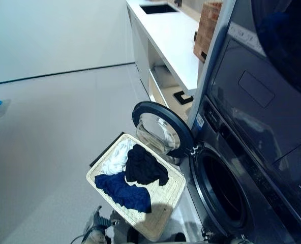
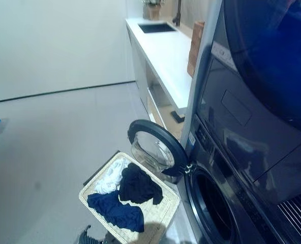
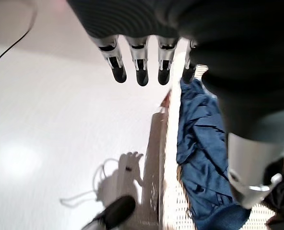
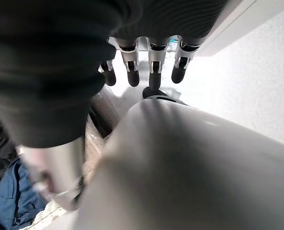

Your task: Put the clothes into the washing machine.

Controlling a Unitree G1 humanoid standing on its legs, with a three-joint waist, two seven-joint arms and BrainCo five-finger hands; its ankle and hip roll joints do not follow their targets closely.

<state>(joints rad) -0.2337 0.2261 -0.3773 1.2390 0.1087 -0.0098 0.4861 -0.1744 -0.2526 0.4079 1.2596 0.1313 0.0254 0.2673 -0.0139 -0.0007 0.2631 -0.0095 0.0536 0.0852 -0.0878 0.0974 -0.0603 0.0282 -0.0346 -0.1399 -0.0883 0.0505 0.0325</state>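
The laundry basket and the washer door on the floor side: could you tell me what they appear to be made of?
The laundry basket looks like pale woven wicker or rattan, judging by its ribbed weave. The washer door seems to be a dark glossy plastic or metal ring around a clear, reflective window, probably glass.

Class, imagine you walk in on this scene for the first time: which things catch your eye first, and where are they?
First, the washing machine at the right, its round door swung wide open. On the floor before it lies a pale woven basket holding a white garment, a black garment and a dark blue garment. Both hands hang open, the left hand beside the basket.
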